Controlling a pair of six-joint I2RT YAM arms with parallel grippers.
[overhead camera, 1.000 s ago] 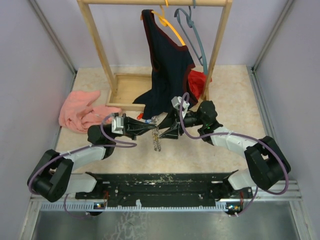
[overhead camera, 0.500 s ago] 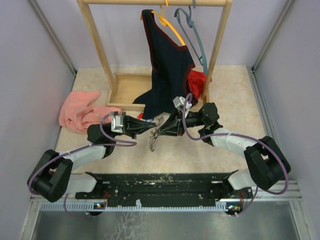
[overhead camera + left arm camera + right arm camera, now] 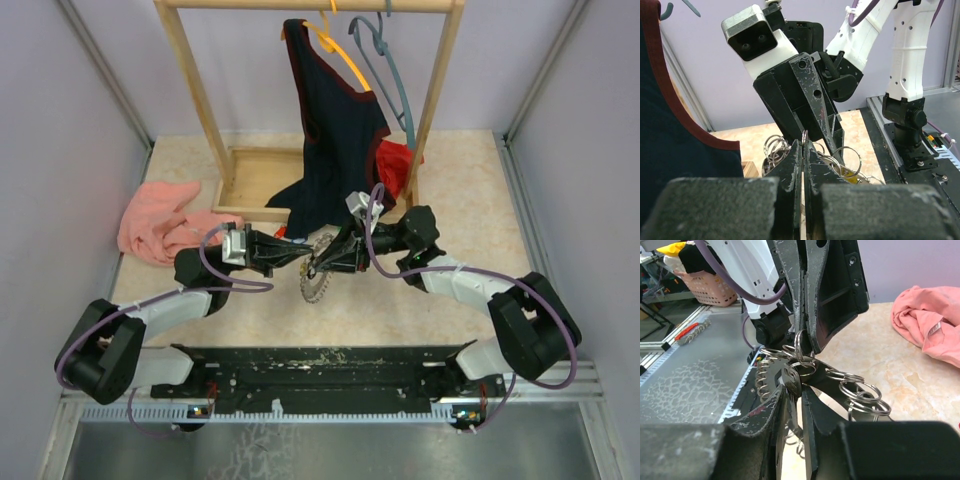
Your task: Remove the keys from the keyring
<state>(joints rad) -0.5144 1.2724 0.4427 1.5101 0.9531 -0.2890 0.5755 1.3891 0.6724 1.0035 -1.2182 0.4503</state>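
My two grippers meet tip to tip over the table's middle. The keyring (image 3: pixel 316 283), a dark ring with a coiled, beaded edge, hangs between them with its round face showing; it also shows in the right wrist view (image 3: pixel 766 382). My left gripper (image 3: pixel 304 258) is shut on a small silver split ring (image 3: pixel 804 136). My right gripper (image 3: pixel 328 264) is closing on a small key (image 3: pixel 793 384) attached to the keyring. Several more silver split rings (image 3: pixel 860 392) hang off the keyring. A yellow tag (image 3: pixel 850 174) shows behind the left gripper's fingers. The other coloured tags are hidden.
A wooden clothes rack (image 3: pixel 195 95) stands behind with a dark garment (image 3: pixel 330 130) hanging low, close behind the grippers, beside orange and grey hangers (image 3: pixel 385 60). A pink cloth (image 3: pixel 160 220) lies at the left. A red cloth (image 3: pixel 395 160) lies by the rack's right post.
The keyring hung edge-on as a thin strip; it has turned and now shows its round face. The right gripper has edged closer to the left gripper.
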